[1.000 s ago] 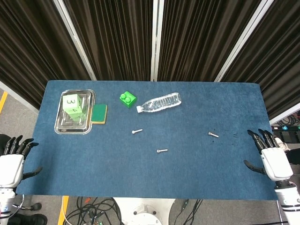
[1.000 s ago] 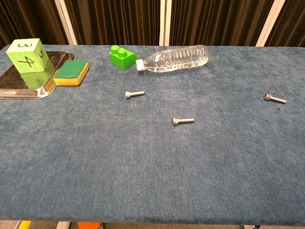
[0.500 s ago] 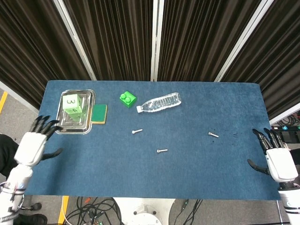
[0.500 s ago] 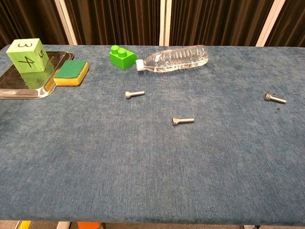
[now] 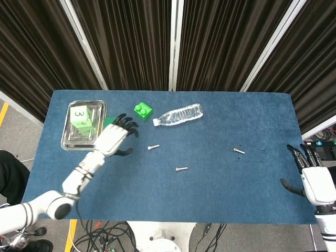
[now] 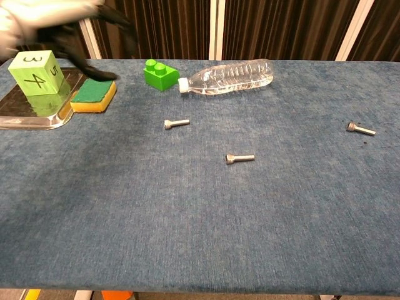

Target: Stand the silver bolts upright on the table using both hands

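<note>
While all three silver bolts lie on their sides, no part of the task is done, and the hazards can be read from the table's near edge toward its far edge. Nearest, the right hand [image 5: 316, 182] waits off the near right corner, holding nothing, its fingers [image 5: 303, 155] apart; a reach from there meets the right bolt [image 5: 239, 151] first, lying well in from the right edge. The middle bolt [image 5: 181, 169] lies near the centre of the table [image 5: 210, 199], somewhat toward the near edge, and the left bolt [image 5: 153, 147] lies beyond it, toward the far left. The left hand [image 5: 111, 138], empty with fingers spread, hovers just left of that left bolt and partly covers the sponge [image 6: 94, 95]. In the chest view it appears only as a blur, so its height over the cloth cannot be judged. Likely failures: a bolt is small, round and free to roll, so a fingertip arriving from one side may push it away rather than pinch it; once stood on its head, a slight nudge on release could topple it. Farther back, the green brick [image 5: 143, 111], the plastic bottle [image 5: 178, 115] lying flat, and the metal tray [image 5: 68, 140] bearing the green cube [image 5: 81, 116] stretch from near the middle of the far side to the far left corner, where a broad sweep of the left arm might strike them.
</note>
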Robot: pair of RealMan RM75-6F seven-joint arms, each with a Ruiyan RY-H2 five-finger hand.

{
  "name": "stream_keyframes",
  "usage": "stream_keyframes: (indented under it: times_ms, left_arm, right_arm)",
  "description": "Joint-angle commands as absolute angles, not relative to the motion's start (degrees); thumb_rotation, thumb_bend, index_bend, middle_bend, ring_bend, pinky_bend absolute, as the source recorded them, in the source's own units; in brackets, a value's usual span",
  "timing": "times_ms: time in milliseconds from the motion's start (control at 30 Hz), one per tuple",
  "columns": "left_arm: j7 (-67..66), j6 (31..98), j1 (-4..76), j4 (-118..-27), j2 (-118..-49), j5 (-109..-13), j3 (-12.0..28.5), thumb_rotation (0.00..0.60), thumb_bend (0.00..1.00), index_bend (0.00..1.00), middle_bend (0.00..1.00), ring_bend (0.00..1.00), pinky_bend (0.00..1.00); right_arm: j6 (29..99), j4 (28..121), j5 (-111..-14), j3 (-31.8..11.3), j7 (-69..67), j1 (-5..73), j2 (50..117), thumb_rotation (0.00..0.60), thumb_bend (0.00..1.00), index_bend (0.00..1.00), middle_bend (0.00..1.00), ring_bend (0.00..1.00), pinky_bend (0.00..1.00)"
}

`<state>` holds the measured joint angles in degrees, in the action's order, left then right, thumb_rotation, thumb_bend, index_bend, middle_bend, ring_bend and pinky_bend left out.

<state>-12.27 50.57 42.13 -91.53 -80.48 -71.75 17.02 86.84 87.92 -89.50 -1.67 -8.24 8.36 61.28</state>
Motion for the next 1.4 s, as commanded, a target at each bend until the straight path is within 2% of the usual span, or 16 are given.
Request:
stream_keyframes:
  times_ms: [33, 400, 500, 833, 1167, 1400]
  left_arm:
    - [-19.74, 45.87, 49.06, -85.52, -88.33, -61.02, 19.15, 0.6, 0.26, 0.43, 0.23, 0.1, 0.02]
    - [-35.89, 45.75, 59.49, -74.24, -99.17, -39.38, 17.4, 0.6, 0.29, 0.44, 0.2, 0.07, 0.02]
    - [-37.56, 46.29, 60.8, -72.47, -100.87, -36.84, 16.54, 0.6, 0.29, 0.44, 0.19, 0.04, 0.02]
    - [-38.75, 47.2, 62.26, -69.53, -103.37, -34.74, 14.49, 0.579, 0.28, 0.44, 0.18, 0.04, 0.0]
    - [-39.57, 46.65, 63.08, -70.51, -103.19, -33.22, 13.3, 0.49, 0.28, 0.44, 0.18, 0.04, 0.0]
    - [-40.05, 46.31, 63.9, -72.42, -102.45, -31.6, 12.79, 0.465, 0.29, 0.47, 0.17, 0.04, 0.0]
  right_arm:
    - [86.78, 87.99, -89.23, -1.82, -8.18, 8.16, 61.1, 0.6, 0.1, 0.05, 0.16, 0.0, 0.0]
    - [86.17, 87.57, -88.26, -2.45, -8.68, 7.59, 60.93, 0.6, 0.1, 0.05, 0.17, 0.0, 0.0]
    - [86.11, 87.28, -88.03, -2.59, -9.02, 7.4, 60.93, 0.6, 0.1, 0.05, 0.17, 0.0, 0.0]
    - [86.03, 87.0, -87.84, -2.84, -9.43, 6.89, 60.95, 0.6, 0.1, 0.06, 0.17, 0.0, 0.0]
    - [86.15, 87.12, -87.91, -2.99, -9.46, 6.41, 60.93, 0.6, 0.1, 0.06, 0.17, 0.0, 0.0]
    - [86.52, 86.99, -87.84, -3.13, -9.73, 5.93, 61.04, 0.6, 0.1, 0.06, 0.17, 0.0, 0.0]
